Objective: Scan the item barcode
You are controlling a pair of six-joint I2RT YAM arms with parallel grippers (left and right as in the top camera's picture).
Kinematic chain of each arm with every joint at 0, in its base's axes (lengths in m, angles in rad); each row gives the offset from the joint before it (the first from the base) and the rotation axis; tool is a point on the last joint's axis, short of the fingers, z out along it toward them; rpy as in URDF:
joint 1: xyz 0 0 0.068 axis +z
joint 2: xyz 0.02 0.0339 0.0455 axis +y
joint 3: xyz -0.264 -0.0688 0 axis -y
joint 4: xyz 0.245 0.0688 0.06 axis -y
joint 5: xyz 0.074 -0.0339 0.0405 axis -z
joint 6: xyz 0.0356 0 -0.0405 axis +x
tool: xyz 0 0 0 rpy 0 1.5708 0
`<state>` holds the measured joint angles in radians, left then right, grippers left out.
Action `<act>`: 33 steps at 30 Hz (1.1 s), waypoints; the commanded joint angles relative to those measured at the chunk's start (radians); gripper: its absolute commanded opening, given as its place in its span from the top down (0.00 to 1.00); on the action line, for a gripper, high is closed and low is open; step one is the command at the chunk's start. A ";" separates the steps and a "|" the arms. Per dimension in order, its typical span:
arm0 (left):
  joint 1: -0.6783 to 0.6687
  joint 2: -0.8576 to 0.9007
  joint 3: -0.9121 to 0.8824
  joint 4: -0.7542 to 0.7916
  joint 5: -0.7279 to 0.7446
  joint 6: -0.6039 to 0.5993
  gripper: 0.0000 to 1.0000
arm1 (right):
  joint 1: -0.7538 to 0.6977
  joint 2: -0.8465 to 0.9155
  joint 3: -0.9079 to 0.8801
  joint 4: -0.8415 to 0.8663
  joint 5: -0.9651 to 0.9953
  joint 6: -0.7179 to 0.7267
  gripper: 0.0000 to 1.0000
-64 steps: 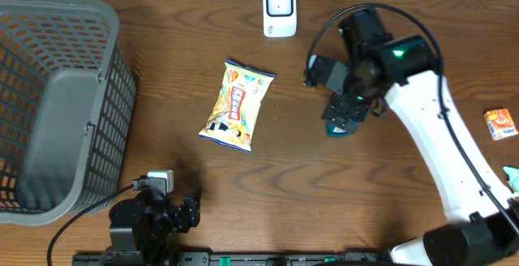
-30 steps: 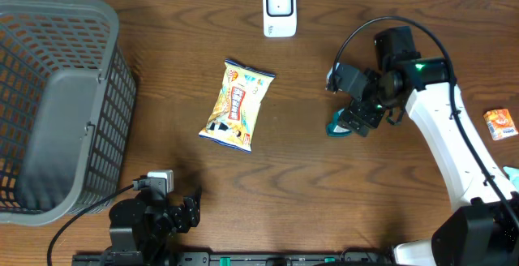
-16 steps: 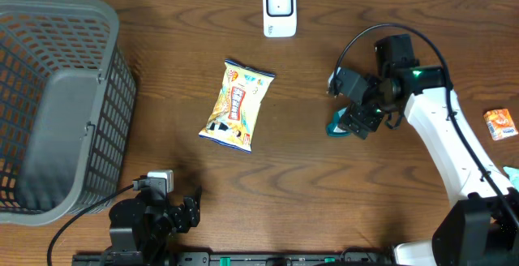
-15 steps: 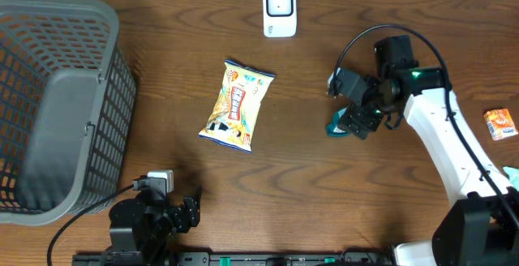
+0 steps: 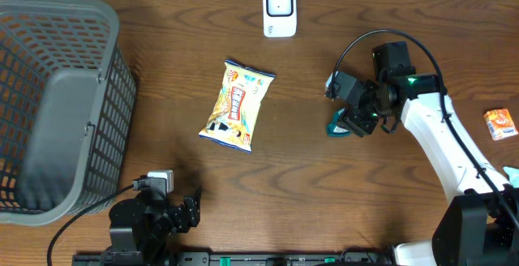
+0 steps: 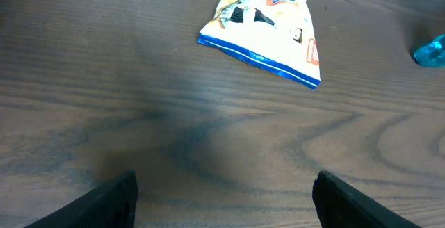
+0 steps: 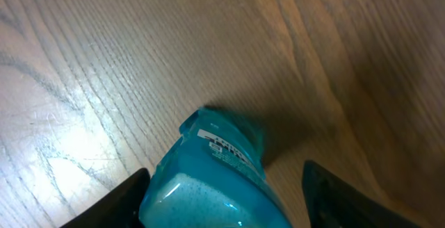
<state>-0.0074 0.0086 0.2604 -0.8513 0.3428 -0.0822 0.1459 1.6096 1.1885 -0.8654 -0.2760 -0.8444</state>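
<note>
Pouch of glossy teal film [image 5: 333, 128] standing up on the wooden table [image 5: 324, 209], right of centre; sits between the fingers of the right gripper [image 7: 224, 176], one finger right at its edge, a strip of bare wood showing before the other; jaws spread to either side, not clamped on it; small white printed label facing up near the pouch's end in the right wrist view, print too small to read; white scanner [image 5: 279, 8] at the far edge of the table, well apart from the pouch; yellow snack bag [image 5: 237, 105] with a blue bottom seam lying face up near the middle, between the pouch and the grey mesh basket [image 5: 57, 15] on the left; left gripper [image 6: 224, 179] low at the near edge, fingers wide apart, released and holding nothing, looks toward the snack bag; small orange packet [image 5: 500, 123] near the right edge, well apart from the pouch.
</note>
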 commanded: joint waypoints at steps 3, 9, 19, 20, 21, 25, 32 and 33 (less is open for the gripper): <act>0.002 -0.005 0.003 -0.012 0.012 -0.005 0.20 | -0.012 0.006 -0.019 0.002 -0.018 0.001 0.18; 0.002 -0.005 0.003 -0.013 0.012 -0.006 0.20 | -0.025 0.038 -0.019 0.008 -0.019 0.002 0.01; 0.002 -0.005 0.003 -0.012 0.012 -0.006 0.20 | -0.029 0.112 -0.019 0.014 -0.018 0.002 0.07; 0.002 -0.005 0.003 -0.012 0.012 -0.006 0.20 | -0.029 0.112 -0.019 0.017 -0.018 0.002 0.11; 0.002 -0.005 0.003 -0.013 0.012 -0.006 0.19 | -0.029 0.112 -0.019 0.018 -0.014 0.002 0.15; 0.002 -0.005 0.003 -0.013 0.012 -0.006 0.20 | -0.029 0.112 -0.019 0.019 -0.003 0.002 0.36; 0.002 -0.005 0.003 -0.012 0.012 -0.005 0.19 | -0.029 0.112 -0.018 0.029 -0.003 0.037 0.68; 0.002 -0.005 0.003 -0.013 0.012 -0.006 0.20 | -0.029 0.112 -0.018 0.035 -0.003 0.052 0.71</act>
<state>-0.0074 0.0086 0.2604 -0.8513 0.3428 -0.0822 0.1200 1.6642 1.2045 -0.8219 -0.3214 -0.8398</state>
